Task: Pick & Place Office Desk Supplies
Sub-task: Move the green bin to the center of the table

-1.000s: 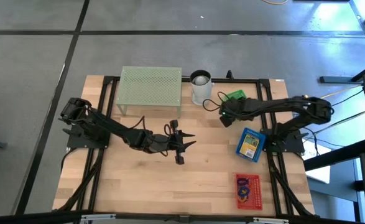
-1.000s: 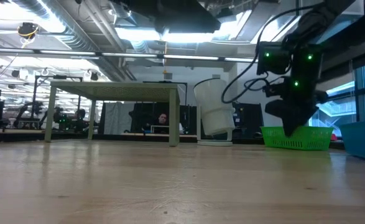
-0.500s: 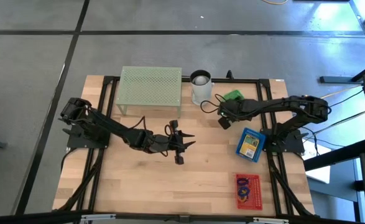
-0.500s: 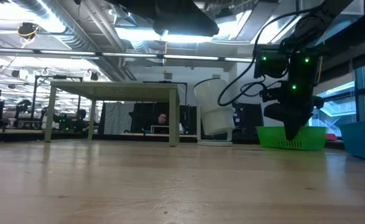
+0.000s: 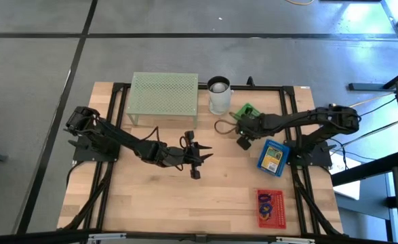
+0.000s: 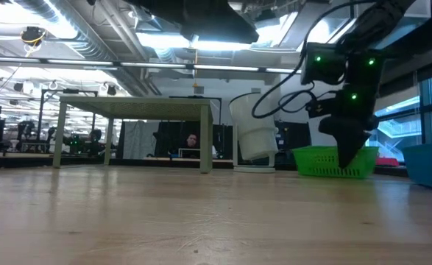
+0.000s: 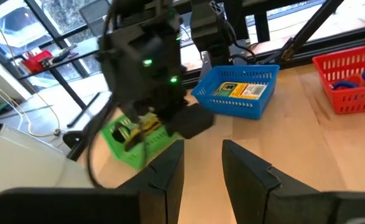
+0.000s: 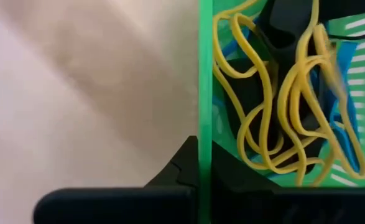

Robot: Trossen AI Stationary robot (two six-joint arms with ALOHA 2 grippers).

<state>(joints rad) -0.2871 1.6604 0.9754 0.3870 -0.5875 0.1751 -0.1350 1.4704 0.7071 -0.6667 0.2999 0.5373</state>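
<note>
A small green basket (image 5: 245,110) with yellow and blue rubber bands (image 8: 275,106) in it stands on the table at the far right, near the white cup (image 5: 219,95). My right gripper (image 5: 247,123) comes down on it and is shut on its wall; it also shows in the low view (image 6: 346,163). My left gripper (image 5: 196,161) hangs open over the table's middle, with nothing between its fingers (image 7: 170,171), and it faces the green basket (image 7: 129,140). My right gripper pinches the green basket's side wall at its top edge (image 8: 205,74), with one finger inside the basket and one outside. The fingers point steeply down from above. The basket stands upright with its bottom on the table (image 6: 333,173).
A pale green mesh stand (image 5: 163,95) stands at the far edge, left of the cup. A blue basket with yellow packs (image 5: 273,157) and a red basket (image 5: 270,207) sit along the right side. Bare wood lies at the near left.
My right gripper has shut on the green basket's wall and gone toward the table's left and near edges while rolling. The basket has slid along the table with it, staying upright.
</note>
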